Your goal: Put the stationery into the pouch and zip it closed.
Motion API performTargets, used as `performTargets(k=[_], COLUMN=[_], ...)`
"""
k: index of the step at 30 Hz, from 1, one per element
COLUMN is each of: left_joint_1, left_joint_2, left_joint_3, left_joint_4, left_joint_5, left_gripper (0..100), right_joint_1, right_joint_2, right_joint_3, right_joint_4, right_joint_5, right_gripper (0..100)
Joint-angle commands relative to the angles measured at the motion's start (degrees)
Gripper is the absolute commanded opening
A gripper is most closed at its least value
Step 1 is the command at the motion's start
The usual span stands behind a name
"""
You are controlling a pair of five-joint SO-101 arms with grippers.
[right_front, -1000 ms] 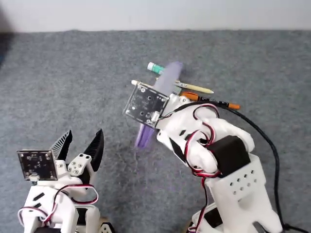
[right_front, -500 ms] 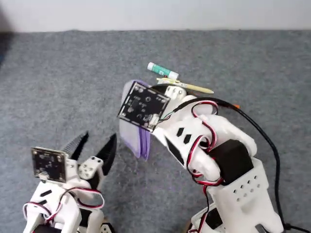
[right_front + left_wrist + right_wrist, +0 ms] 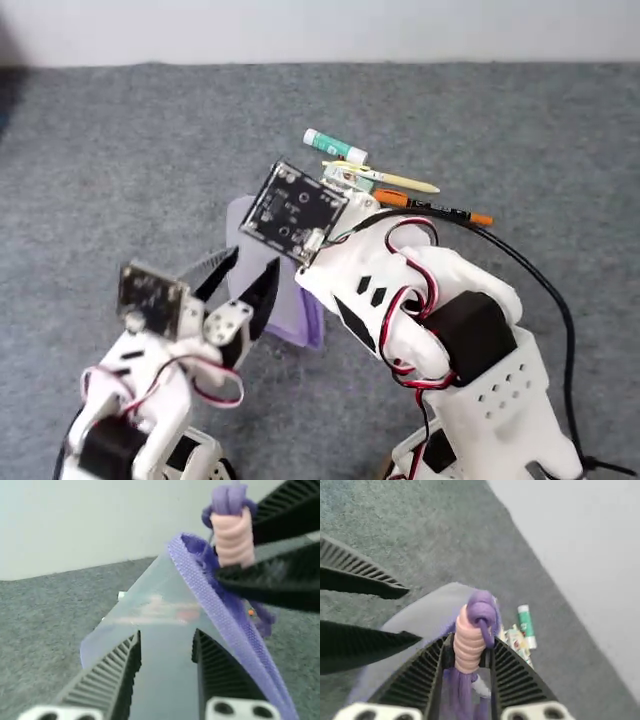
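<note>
Right claw (image 3: 468,647) pinched the zipper pull (image 3: 231,530); left claw (image 3: 165,642), spread at the pouch (image 3: 155,600), needed a firm, square grip

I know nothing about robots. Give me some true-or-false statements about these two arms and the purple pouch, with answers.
1. The right end effector is shut on the zipper pull of the pouch. True.
2. The left end effector is shut. False: it is open, right at the pouch.
3. The glue stick is inside the pouch. False: it lies on the grey mat.
4. The orange pen lies on the grey mat. True.
</note>
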State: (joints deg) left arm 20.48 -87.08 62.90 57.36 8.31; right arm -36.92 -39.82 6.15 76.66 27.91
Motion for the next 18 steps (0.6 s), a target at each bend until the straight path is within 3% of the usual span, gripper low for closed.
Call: performTargets(k=[1, 8, 18], left_joint_1=[5.1, 13.19, 3.96], left_joint_2=[7.91, 19.25, 34.64], left_joint_3=[-0.92, -5.32, -12.44], left_joint_4=[-3.87, -7.91, -15.65], left_joint_5=[0.62, 6.33, 6.15], left_gripper=[16, 16, 16], right_joint_1=[-0.66, -0.4, 7.96], right_joint_2=[-0.57, -0.4, -0.48], right_joint_3=[-3.34, -6.95, -14.42], right_joint_4=[1.36, 0.75, 1.27], right_joint_5=[-5.54, -10.29, -7.03], right_gripper=[0.8, 0.8, 0.8])
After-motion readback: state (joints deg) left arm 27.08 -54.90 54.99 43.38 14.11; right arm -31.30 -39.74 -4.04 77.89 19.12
